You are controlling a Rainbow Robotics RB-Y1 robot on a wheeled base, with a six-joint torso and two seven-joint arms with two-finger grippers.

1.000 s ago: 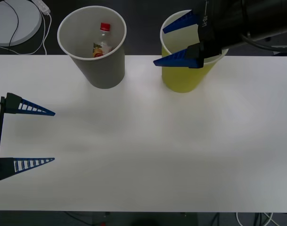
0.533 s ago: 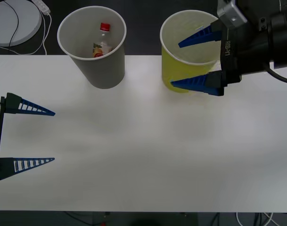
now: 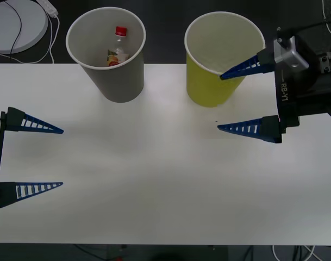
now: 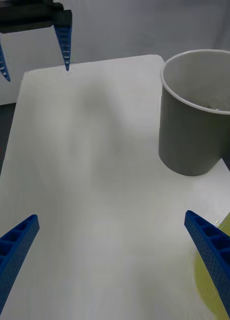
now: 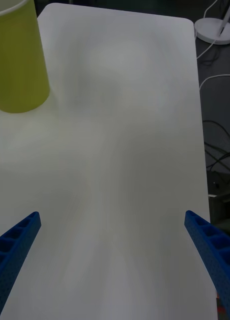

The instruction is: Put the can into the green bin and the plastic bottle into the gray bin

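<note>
The right gripper (image 3: 233,100) hangs just beside the green bin (image 3: 211,87), jaws wide and empty; one fingertip overlaps the rim, so a careless sweep could tip it. The plastic bottle (image 3: 117,48) lies inside the gray bin (image 3: 119,81). The left gripper (image 3: 62,157) idles over the worktop (image 3: 154,174), jaws wide.

I see a gray bin (image 3: 113,70) with a white inside at upper left; in it a clear plastic bottle (image 3: 117,48), red cap, red-yellow-white label; a yellow-green bin (image 3: 214,81), white inside, upper right; both grippers' fingers (image 3: 37,126) are blue and ribbed; the table (image 3: 154,179) is white.
</note>
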